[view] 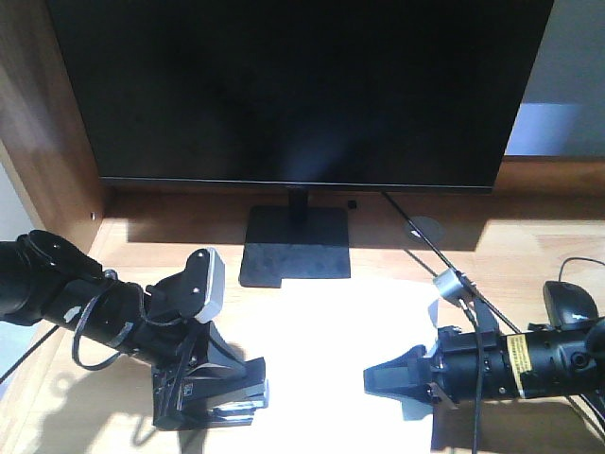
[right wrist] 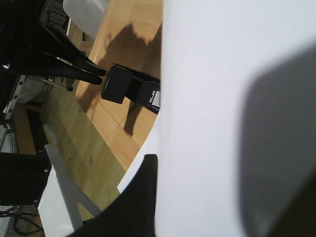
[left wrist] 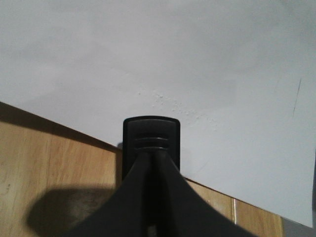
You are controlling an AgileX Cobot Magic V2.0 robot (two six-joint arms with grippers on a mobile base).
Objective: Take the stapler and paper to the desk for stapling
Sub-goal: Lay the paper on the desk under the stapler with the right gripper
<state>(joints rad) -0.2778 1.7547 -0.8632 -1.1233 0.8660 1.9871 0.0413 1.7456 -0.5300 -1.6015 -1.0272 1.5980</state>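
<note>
The white paper (view: pixel 331 340) lies on the light wooden desk (view: pixel 123 246) in front of the monitor. The black stapler (view: pixel 236 397) sits at the sheet's left edge, its front end at the paper (right wrist: pixel 207 74). My left gripper (view: pixel 213 374) is shut, its fingertips (left wrist: pixel 143 163) pressed together on the stapler's ridged top (left wrist: pixel 150 133). My right gripper (view: pixel 392 378) is shut on the paper's right edge. In the right wrist view one black finger (right wrist: pixel 140 197) lies on the sheet; the other is hidden behind it. That view also shows the stapler (right wrist: pixel 131 89).
A large black monitor (view: pixel 302 85) on a square stand base (view: pixel 295 257) fills the back. A black mouse (view: pixel 567 303) sits at the right, with a cable (view: pixel 421 236) and my silver right wrist camera near it. A brown side panel (view: pixel 38 113) bounds the left.
</note>
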